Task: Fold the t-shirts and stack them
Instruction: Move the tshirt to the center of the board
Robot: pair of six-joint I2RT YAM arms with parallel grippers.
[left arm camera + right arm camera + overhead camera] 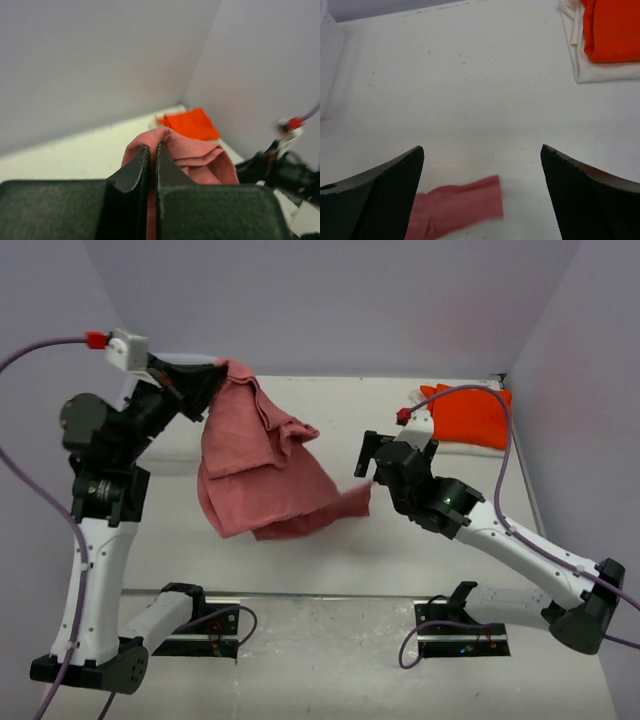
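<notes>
My left gripper [218, 368] is shut on the rose-red t-shirt [262, 465] and holds it up high, so the cloth hangs crumpled over the table's middle left. In the left wrist view the gripper [152, 148] pinches the shirt [195, 155] between closed fingers. My right gripper [368, 462] is open and empty, just right of the shirt's lower corner, which shows in the right wrist view [455, 207] between its fingers. The orange t-shirt [470, 415] lies folded at the back right on the folded white t-shirt [585, 70].
A white mesh basket's edge [327, 65] shows at the left of the right wrist view. Walls enclose the table on the left, back and right. Purple cables loop beside both arms.
</notes>
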